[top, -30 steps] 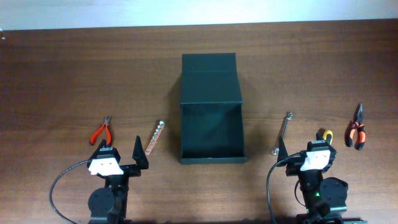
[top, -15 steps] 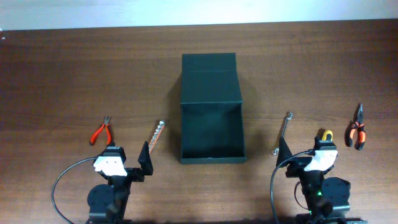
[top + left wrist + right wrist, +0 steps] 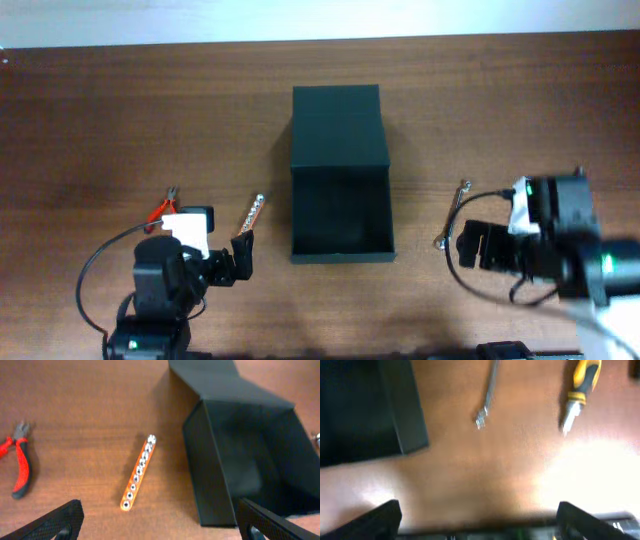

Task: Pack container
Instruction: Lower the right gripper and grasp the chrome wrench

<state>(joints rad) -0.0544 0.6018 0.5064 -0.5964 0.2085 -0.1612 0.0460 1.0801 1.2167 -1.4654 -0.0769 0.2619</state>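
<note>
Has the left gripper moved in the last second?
Yes. In the overhead view the left gripper has shifted toward the container: its finger now reaches the near end of the orange bit strip, which it stood clear of before.

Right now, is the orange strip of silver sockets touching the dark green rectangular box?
Apart. Left wrist view shows bare wooden table between orange strip and green box.

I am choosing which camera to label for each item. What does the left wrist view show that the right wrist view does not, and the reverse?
Only the left wrist view: red-handled pliers and an orange strip of silver sockets, lying left of the container. Only the right wrist view: a slim silver wrench and a yellow-and-black screwdriver. Both: the open dark green container and the brown wooden table.
</note>
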